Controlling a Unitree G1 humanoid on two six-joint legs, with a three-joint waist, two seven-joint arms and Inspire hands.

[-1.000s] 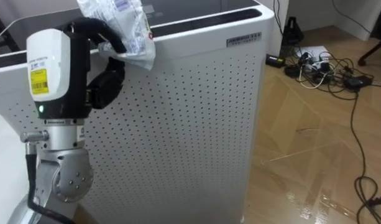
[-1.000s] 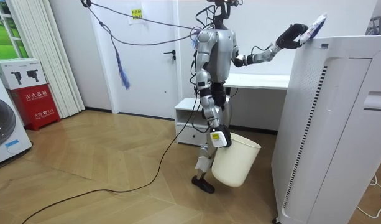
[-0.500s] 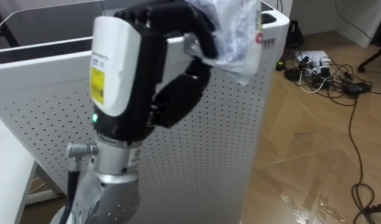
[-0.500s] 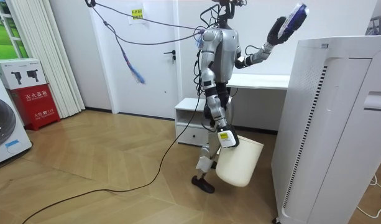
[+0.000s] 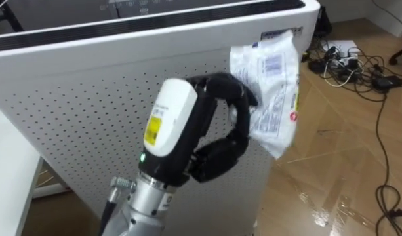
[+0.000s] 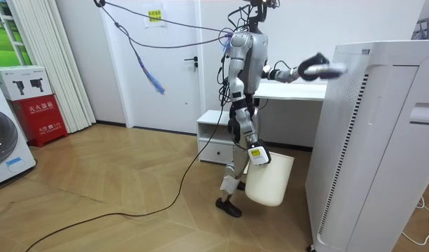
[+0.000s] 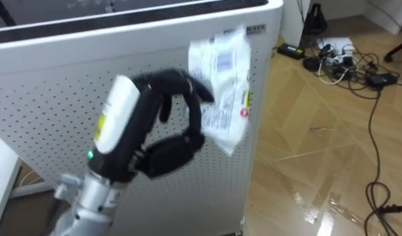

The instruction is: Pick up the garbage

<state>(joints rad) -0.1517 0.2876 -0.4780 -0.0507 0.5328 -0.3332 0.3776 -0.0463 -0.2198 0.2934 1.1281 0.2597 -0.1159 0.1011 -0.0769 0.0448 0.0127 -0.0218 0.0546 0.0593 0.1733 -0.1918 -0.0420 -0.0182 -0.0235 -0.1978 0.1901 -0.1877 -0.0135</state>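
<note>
A crumpled white plastic wrapper (image 5: 269, 92) with small print is pinched in my left hand (image 5: 220, 124), held in the air in front of the tall white perforated appliance (image 5: 76, 98). In the room view the left arm reaches out level towards the appliance, with the left hand (image 6: 313, 68) and the wrapper (image 6: 334, 68) just short of its top edge. My right hand (image 6: 258, 155) hangs low at my side, gripping the rim of a white waste bin (image 6: 270, 183). I stand on the wooden floor between a white desk and the appliance.
The appliance (image 6: 382, 140) is a big obstacle close ahead. A tangle of cables and a power strip (image 5: 348, 69) lies on the floor beyond it. A white desk (image 6: 291, 91) and a low drawer unit (image 6: 213, 133) stand behind me. A cable trails across the floor.
My left hand has swung down with the wrapper from above the appliance's top to about chest height in front of it. The bin has swayed a little at my side.
</note>
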